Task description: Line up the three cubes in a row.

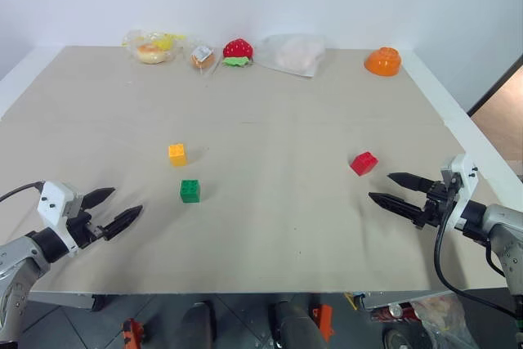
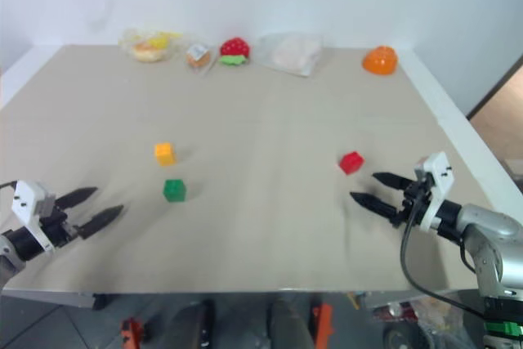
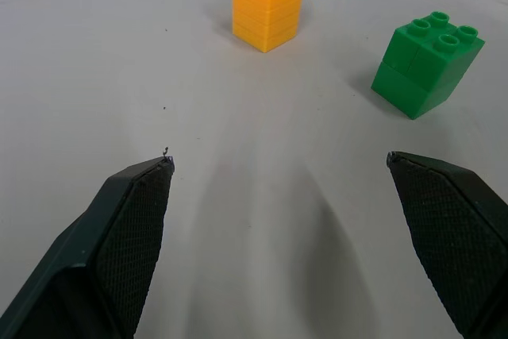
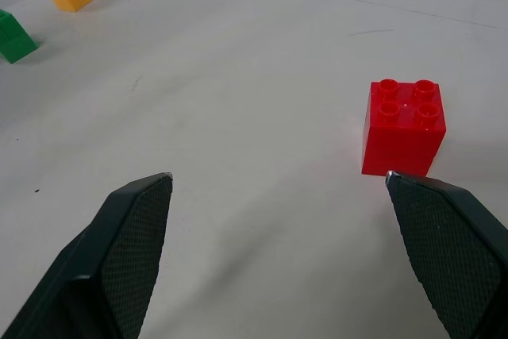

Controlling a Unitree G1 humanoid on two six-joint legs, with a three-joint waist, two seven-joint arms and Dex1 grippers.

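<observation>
On a beige table [image 1: 270, 234], the yellow cube [image 1: 177, 154] and green cube [image 1: 189, 190] sit near each other left of centre; the red cube [image 1: 364, 163] lies well apart, right. The left gripper [image 1: 113, 210] and right gripper [image 1: 394, 190] hover empty, jaws spread. Wrapped items, perhaps food, line the far edge.

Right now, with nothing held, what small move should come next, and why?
Probably ease the right end effector forward around the red cube. It is open, the cube sits just ahead of it, far from the yellow-orange cube and green cube, which already sit close together.
</observation>
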